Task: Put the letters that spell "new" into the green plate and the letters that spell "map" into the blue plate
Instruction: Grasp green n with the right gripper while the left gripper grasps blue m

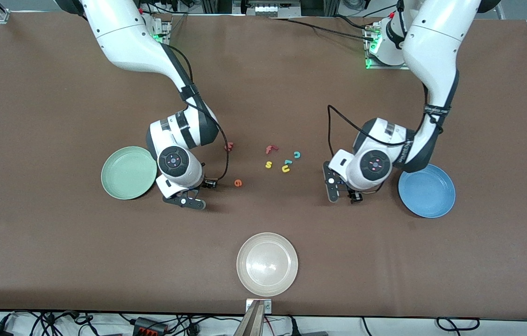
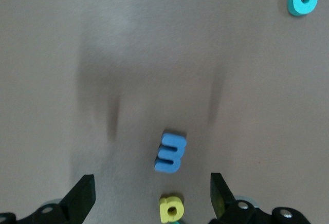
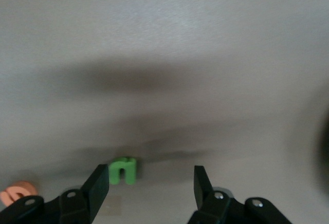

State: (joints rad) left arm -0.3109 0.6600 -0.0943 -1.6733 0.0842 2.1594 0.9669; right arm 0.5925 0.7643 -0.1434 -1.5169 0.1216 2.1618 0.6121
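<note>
The left gripper (image 2: 151,196) hangs open low over the table beside the blue plate (image 1: 426,190). The blue m (image 2: 169,152) and yellow a (image 2: 171,209) lie between its spread fingers, untouched, with a teal sliver at the a's edge. The right gripper (image 3: 150,183) is open low beside the green plate (image 1: 129,172). The green n (image 3: 123,170) lies on the table close to one finger (image 3: 100,185), not gripped. The orange e (image 1: 238,183) and pinkish-red w (image 1: 229,146) lie toward the middle from the right gripper (image 1: 198,193). In the front view the left gripper (image 1: 341,193) and right hand hide m, a and n.
A red f (image 1: 270,149), yellow s (image 1: 268,164), yellow u (image 1: 285,169) and teal c (image 1: 297,154) lie clustered mid-table between the arms. A cream-white plate (image 1: 267,264) sits nearest the front camera. Both plates hold nothing.
</note>
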